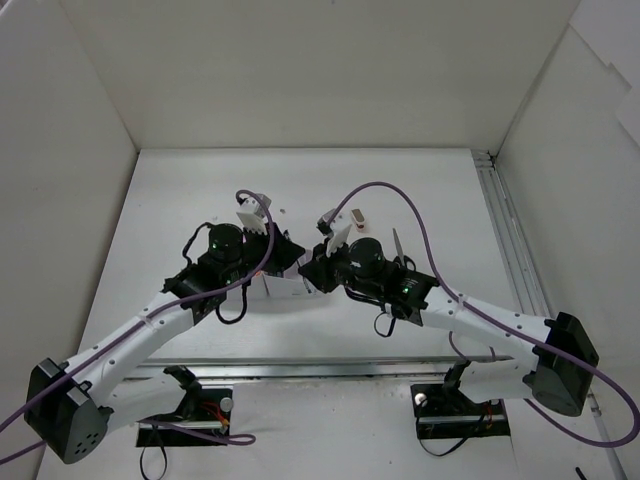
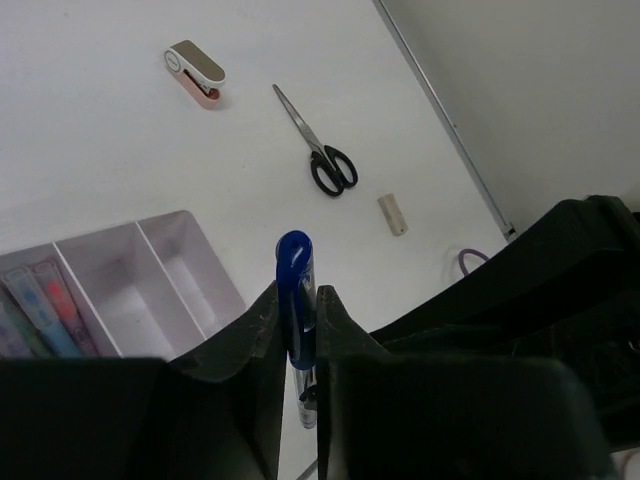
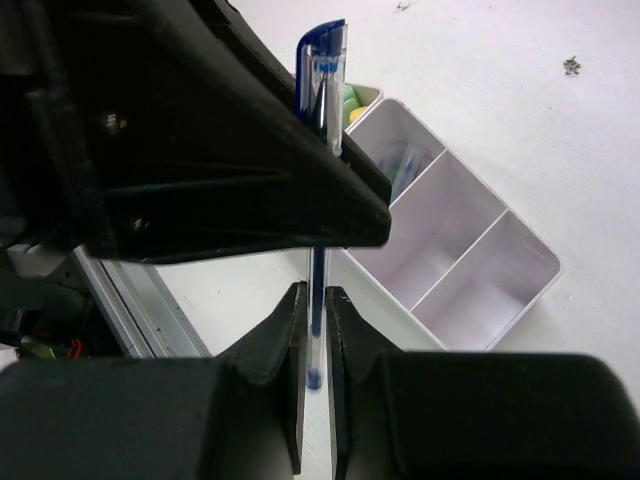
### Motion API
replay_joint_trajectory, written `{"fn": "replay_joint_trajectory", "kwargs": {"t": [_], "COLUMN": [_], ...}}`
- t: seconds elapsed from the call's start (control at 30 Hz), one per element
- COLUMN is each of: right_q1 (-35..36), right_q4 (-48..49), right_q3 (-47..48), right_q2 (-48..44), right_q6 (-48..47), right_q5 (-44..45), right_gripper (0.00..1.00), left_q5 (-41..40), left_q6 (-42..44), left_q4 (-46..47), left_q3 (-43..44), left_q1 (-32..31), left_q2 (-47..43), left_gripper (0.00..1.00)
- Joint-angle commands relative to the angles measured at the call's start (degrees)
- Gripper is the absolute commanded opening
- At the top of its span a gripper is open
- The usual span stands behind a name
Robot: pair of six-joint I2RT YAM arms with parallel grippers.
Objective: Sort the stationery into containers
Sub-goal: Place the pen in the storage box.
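Observation:
One blue pen [image 2: 295, 268] is held by both grippers at once, in the air above the table. My left gripper [image 2: 297, 305] is shut on its blue cap end. My right gripper [image 3: 313, 305] is shut on the clear lower barrel of the blue pen [image 3: 322, 70], and the left gripper's black body crosses the pen's middle there. The white organizer [image 3: 520, 262] lies just below, two of its compartments bare. Markers [image 2: 45, 305] lie in another compartment of the organizer [image 2: 195, 262]. From above, the left gripper [image 1: 255, 222] and right gripper [image 1: 333, 232] meet mid-table.
Black-handled scissors [image 2: 322, 150], a pale eraser [image 2: 392, 214] and a small white-and-tan stapler-like item [image 2: 196, 72] lie loose on the white table beyond the organizer. White walls enclose the table, with a metal rail [image 1: 510, 235] along its right side.

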Motion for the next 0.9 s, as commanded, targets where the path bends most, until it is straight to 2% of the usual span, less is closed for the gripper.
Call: {"fn": "replay_joint_trajectory", "kwargs": {"t": [0.0,0.03,0.07,0.13,0.17,0.23,0.27,0.37,0.4,0.57,0.7,0.87], "right_q1": [0.4,0.6,0.3,0.5,0.4,0.4,0.4,0.2,0.2,-2.0,-4.9,-6.8], "right_q4": [6.9,6.2,4.9,3.4,2.6,0.5,-0.1,-3.6,-4.4,-8.6,-10.7,-11.5], "right_q3": [1.4,1.7,2.0,2.4,2.4,2.6,2.5,2.2,2.1,0.6,-0.2,-0.1], "right_q2": [-1.9,-1.7,-1.6,-1.7,-1.9,-2.6,-2.8,-3.8,-4.6,-7.8,-9.2,-8.6], "right_q6": [-1.1,-1.5,-1.5,-1.2,-1.2,-1.2,-1.4,-0.9,-0.3,0.5,1.2,0.5], "right_q5": [-2.0,-1.5,-1.3,0.1,0.7,2.0,2.6,5.8,10.0,15.1,14.2,12.5], "right_gripper": [0.0,0.01,0.19,0.38,0.58,0.71,0.98,0.98,0.98,0.98,0.98,0.98], "left_q5": [-1.4,-1.8,-2.7,-5.1,-9.2,-13.9,-18.1,-24.2,-26.0,-35.1,-33.8,-29.8], "left_q6": [0.0,0.1,0.9,1.8,2.4,4.2,5.5,7.2,8.8,13.3,15.2,17.9], "left_q4": [4.2,4.0,3.4,1.9,-0.1,-2.4,-5.4,-8.0,-8.4,-7.8,-6.5,2.2], "left_q3": [1.6,1.6,1.6,1.7,1.6,2.1,2.1,1.7,1.4,-1.3,-2.8,-7.2], "left_q1": [-0.5,-0.5,-0.5,-0.5,-0.5,-0.5,-0.5,0.7,1.9,6.5,11.8,15.1], "left_q2": [-1.9,-2.6,-3.1,-5.3,-6.1,-9.4,-10.7,-15.9,-18.4,-22.0,-19.3,-16.3], "left_gripper": [0.02,0.0,0.0,0.0,0.0,0.0,0.0,0.0,0.0,0.0,0.0,0.0]}}
